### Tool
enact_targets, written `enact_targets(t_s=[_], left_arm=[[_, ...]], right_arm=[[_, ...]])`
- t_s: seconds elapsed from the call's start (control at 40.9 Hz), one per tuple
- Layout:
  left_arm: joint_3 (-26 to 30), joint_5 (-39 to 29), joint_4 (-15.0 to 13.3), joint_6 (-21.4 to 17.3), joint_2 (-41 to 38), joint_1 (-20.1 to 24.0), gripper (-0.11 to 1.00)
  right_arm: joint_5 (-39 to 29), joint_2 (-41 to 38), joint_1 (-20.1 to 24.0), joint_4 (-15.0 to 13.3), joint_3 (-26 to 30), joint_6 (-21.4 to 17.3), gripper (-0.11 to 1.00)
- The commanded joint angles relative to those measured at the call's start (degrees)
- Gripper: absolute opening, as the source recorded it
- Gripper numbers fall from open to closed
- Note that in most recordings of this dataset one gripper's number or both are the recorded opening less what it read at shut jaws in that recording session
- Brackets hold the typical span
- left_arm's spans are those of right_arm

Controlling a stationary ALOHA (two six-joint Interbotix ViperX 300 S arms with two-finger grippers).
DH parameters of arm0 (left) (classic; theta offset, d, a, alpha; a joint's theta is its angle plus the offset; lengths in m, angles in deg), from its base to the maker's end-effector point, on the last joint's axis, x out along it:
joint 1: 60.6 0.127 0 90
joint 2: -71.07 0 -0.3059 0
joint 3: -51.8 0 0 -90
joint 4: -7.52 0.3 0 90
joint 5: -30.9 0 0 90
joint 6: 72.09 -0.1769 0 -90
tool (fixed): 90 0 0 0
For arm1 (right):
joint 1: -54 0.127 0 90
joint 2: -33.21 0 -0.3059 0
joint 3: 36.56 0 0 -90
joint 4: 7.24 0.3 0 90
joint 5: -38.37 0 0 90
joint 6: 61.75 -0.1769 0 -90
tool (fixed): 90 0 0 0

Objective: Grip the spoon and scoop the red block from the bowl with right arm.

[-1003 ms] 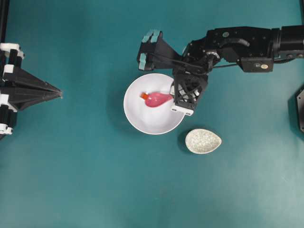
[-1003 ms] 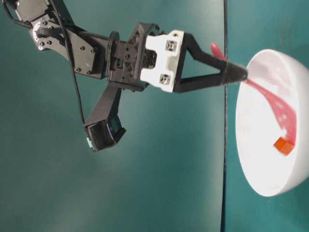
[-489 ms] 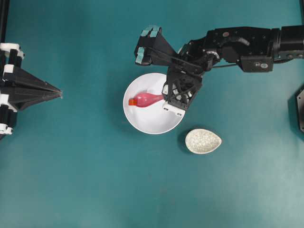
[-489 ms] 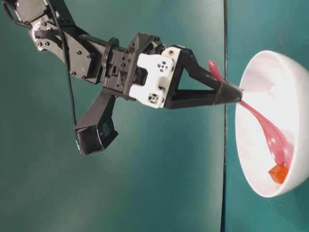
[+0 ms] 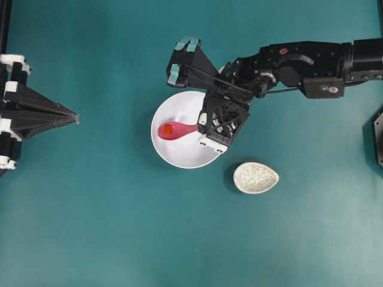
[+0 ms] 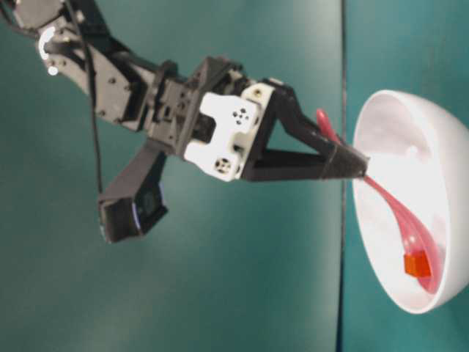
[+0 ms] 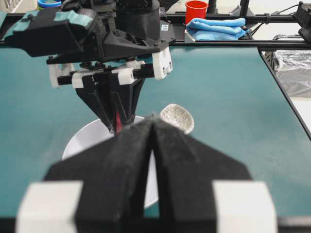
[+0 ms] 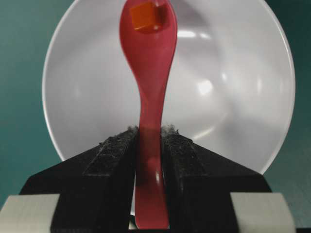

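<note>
My right gripper [image 5: 201,126] is shut on the handle of the pink spoon [image 5: 178,130], over the right side of the white bowl [image 5: 179,161]. The spoon's scoop lies in the left part of the bowl, and the red block [image 5: 168,128] sits in the scoop. The right wrist view shows the fingers [image 8: 116,150] clamped on the handle, with the block [image 8: 144,16] on the scoop's far end. In the table-level view the spoon [image 6: 399,213] slopes down into the bowl [image 6: 381,125]. My left gripper [image 5: 76,118] is shut and empty at the far left.
A small speckled cream teardrop dish [image 5: 256,177] lies on the teal table just right of and below the bowl. Beyond the table's far edge in the left wrist view stand a red cup [image 7: 196,10] and a blue cloth [image 7: 216,26].
The right gripper pushed the spoon leftward across the bowl. The red block went from beside the scoop's tip to inside the scoop. The bowl slid slightly left. The left arm has not moved.
</note>
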Motion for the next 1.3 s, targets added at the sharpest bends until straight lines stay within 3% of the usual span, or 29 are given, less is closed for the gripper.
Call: enact_targets(t_s=[0.0,0.196,0.514,0.612,0.832,1.003,1.273], left_arm=[[1.41,0.26,0.09,-0.09,-0.44,-0.35,0.00],[1.41,0.44,0.18,-0.09,-0.35,-0.35,0.00],[1.58,0.53,0.09,0.00,0.35,-0.35,0.00],[1.67,0.44,0.18,-0.09,0.88,-0.35,0.00],[2.02,0.53,0.09,0.88,1.93,-0.35,0.00],[2.11,0.53,0.09,1.23,2.02,-0.35,0.00],[2.11,0.26,0.18,0.26,1.85,0.44,0.00]], right_arm=[[1.23,2.46,0.09,0.26,-0.18,-0.26,0.23],[5.80,6.68,0.18,0.09,-6.24,0.00,0.23],[24.17,21.27,0.35,-0.35,-23.20,-0.26,0.23],[22.68,25.84,0.35,-0.35,-23.38,-0.35,0.23],[13.45,33.22,0.35,-0.26,-18.02,-0.35,0.23],[10.02,34.01,0.26,-0.26,-15.21,-0.35,0.23],[10.20,31.99,0.35,-0.26,-13.97,-0.35,0.23]])
